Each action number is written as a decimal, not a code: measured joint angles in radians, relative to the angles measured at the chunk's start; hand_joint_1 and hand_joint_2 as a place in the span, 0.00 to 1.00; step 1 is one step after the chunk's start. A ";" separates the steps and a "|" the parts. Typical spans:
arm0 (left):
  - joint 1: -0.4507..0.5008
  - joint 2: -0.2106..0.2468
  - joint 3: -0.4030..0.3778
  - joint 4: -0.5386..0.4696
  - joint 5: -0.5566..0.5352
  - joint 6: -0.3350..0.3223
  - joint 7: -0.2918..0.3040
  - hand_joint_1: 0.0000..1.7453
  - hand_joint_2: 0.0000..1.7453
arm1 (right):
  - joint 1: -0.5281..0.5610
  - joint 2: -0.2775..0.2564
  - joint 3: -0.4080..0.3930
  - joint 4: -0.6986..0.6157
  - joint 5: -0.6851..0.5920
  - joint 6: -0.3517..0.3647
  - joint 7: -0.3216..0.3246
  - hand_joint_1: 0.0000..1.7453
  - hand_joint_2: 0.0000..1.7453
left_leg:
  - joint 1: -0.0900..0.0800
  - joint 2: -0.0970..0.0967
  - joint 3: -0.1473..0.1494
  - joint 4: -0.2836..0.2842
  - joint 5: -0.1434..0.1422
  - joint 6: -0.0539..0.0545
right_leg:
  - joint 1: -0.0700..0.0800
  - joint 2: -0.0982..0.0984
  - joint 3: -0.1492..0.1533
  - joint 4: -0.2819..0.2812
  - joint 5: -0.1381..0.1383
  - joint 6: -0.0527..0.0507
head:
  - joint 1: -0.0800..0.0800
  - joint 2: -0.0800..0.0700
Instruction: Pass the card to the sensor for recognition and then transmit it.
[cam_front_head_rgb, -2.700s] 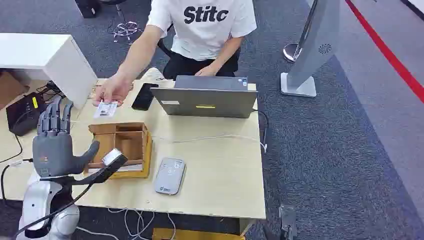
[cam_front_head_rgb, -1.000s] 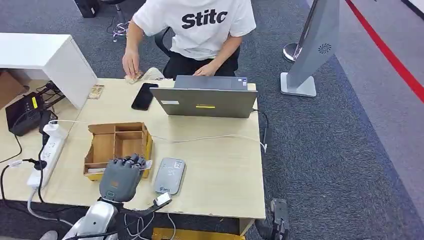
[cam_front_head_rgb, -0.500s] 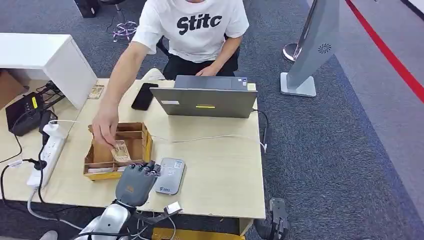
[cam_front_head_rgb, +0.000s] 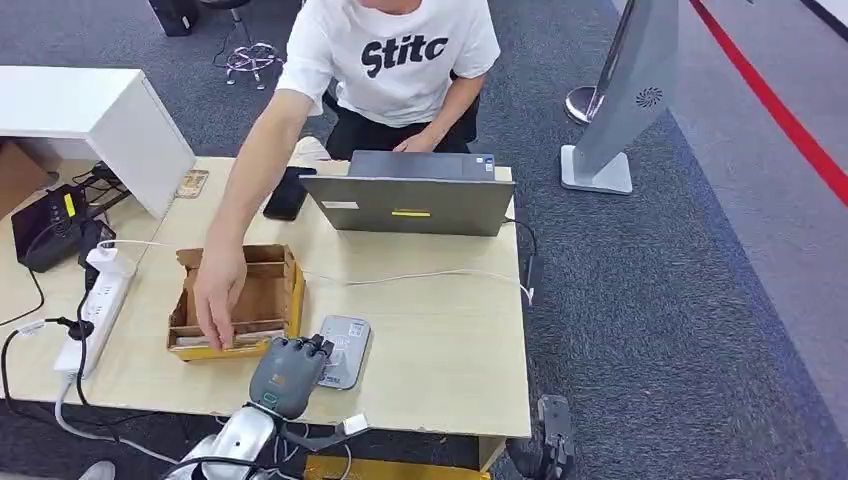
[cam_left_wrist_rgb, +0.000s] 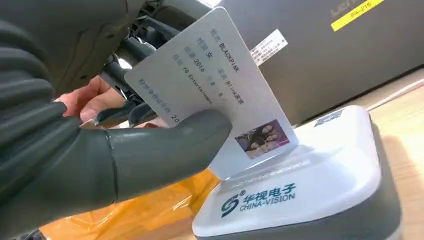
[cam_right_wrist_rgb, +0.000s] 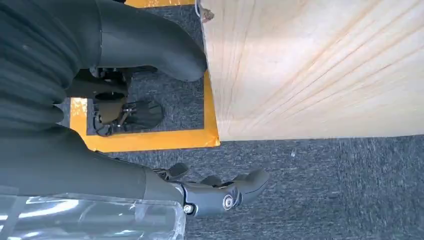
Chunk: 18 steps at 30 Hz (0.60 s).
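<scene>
1. The step in hand looks like the recognition step: the left hand (cam_front_head_rgb: 287, 372) hovers at the near-left edge of the card reader (cam_front_head_rgb: 340, 351) on the table (cam_front_head_rgb: 440, 340)
2. In the left wrist view the left hand (cam_left_wrist_rgb: 100, 150) pinches the card (cam_left_wrist_rgb: 210, 95) between its thick thumb and the darker fingers (cam_left_wrist_rgb: 135, 50) behind it; the card's low corner is touching or just above the card reader (cam_left_wrist_rgb: 300, 190), and I cannot tell which
3. The card stands tilted on a corner, printed face toward the wrist camera, not flat on the pad. Its long axis runs on a slant down toward the reader, with the photo at the low end
4. The next move likely calls for laying the card flatter on the reader so it reads, then carrying it on to the person; the pinch must hold
5. A person's hand (cam_front_head_rgb: 218, 290) reaches into the cardboard box (cam_front_head_rgb: 270, 290) just beside the reader, near the robot's hand, so the handover path needs care
6. The right hand (cam_right_wrist_rgb: 125, 130) hangs below the table edge over carpet, its fingers apart and holding nothing
</scene>
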 joint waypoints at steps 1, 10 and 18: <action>0.001 0.000 0.000 0.000 0.000 0.014 0.011 1.00 1.00 | 0.000 0.000 0.000 0.000 -0.002 0.000 0.000 0.00 1.00 | 0.000 0.000 0.000 0.000 0.000 0.000 | 0.000 0.000 0.000 0.000 0.000 0.000 | 0.000 0.000; 0.003 0.013 0.007 -0.084 0.000 0.087 0.099 1.00 1.00 | 0.009 -0.001 -0.001 0.001 -0.074 0.000 -0.068 0.00 1.00 | 0.000 0.000 0.000 0.000 0.000 0.001 | 0.000 0.000 0.000 0.000 0.000 0.000 | 0.000 0.000; -0.032 0.051 0.009 -0.206 0.000 0.081 0.151 1.00 1.00 | 0.013 -0.002 -0.056 0.001 -0.188 0.000 -0.097 0.00 1.00 | 0.000 0.000 0.000 0.000 0.001 0.000 | 0.000 0.000 0.000 0.000 0.000 0.000 | 0.000 0.000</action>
